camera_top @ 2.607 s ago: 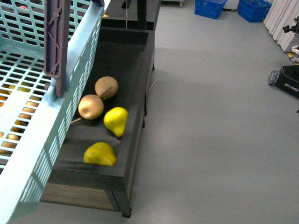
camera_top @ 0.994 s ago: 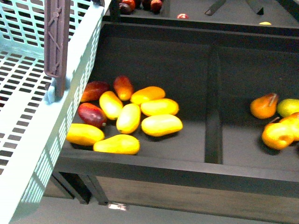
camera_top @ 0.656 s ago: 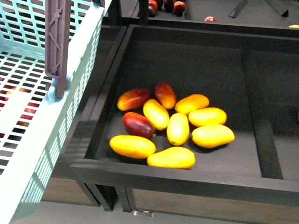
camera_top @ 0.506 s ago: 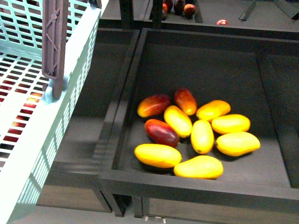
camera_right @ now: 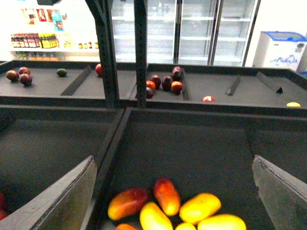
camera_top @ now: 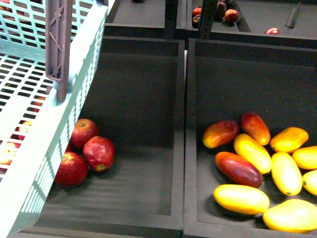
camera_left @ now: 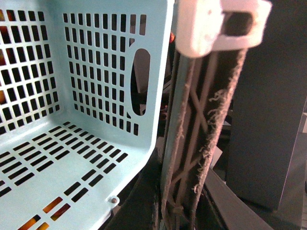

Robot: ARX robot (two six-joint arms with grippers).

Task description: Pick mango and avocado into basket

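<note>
Basket (camera_top: 79, 94) first: it is far left, hanging over the edge of the left bin (camera_top: 138, 99), with its handle (camera_top: 58, 44) standing up. My left gripper is by that handle, but I cannot tell if its jaws are shut. I only see a white piece (camera_left: 223, 24) on top of it. Next come three red apples (camera_top: 84, 153) in the left bin, and I could grab one by mistake because they are red too. In the right bin (camera_top: 237, 74) the mango (camera_top: 238, 168) lies flat on its side, slanted in the front view. Its orange end points far and left, and its dark red end points near and right. Yellow mangoes (camera_top: 241, 198) lie just beside it, so my fingers could bump them or pinch the wrong one — and its smooth skin may slip. My right gripper (camera_right: 173, 160) hangs above that bin, jaws wide apart, holding nothing. The avocado may be the small green thing (camera_right: 62, 72) on the far shelf (camera_right: 48, 84) — it is too small to be sure.
</note>
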